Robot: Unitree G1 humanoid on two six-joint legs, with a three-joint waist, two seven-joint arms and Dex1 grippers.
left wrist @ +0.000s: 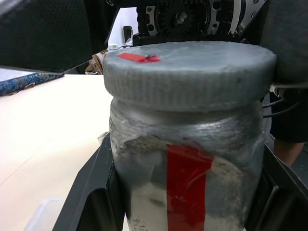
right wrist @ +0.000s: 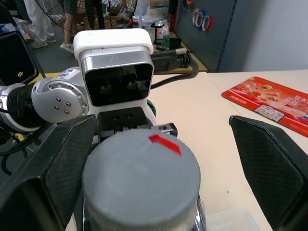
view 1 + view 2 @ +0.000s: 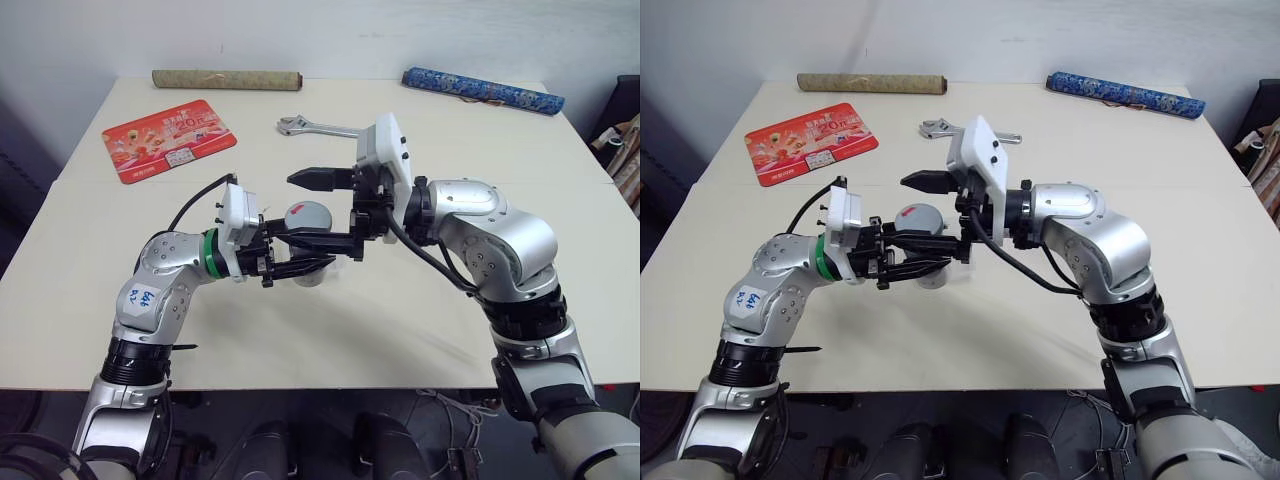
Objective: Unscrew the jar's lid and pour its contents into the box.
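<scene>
My left gripper (image 3: 300, 255) is shut on the jar (image 1: 187, 163), holding it upright above the table's middle. The jar is clear plastic with a red label stripe, and the grey lid (image 3: 307, 215) with its red mark sits on top. My right gripper (image 3: 295, 210) reaches in from the right and stands open astride the lid. In the right wrist view one finger (image 2: 53, 163) lies close against the lid (image 2: 142, 178), while the other finger (image 2: 269, 163) stands well off it. The translucent box (image 2: 231, 219) lies on the table just below. I cannot make out the contents through the jar's cloudy wall.
A red printed mat (image 3: 168, 138) lies at the far left and a metal wrench (image 3: 318, 127) just beyond the grippers. A brown roll (image 3: 227, 79) and a blue patterned roll (image 3: 483, 90) lie along the table's far edge.
</scene>
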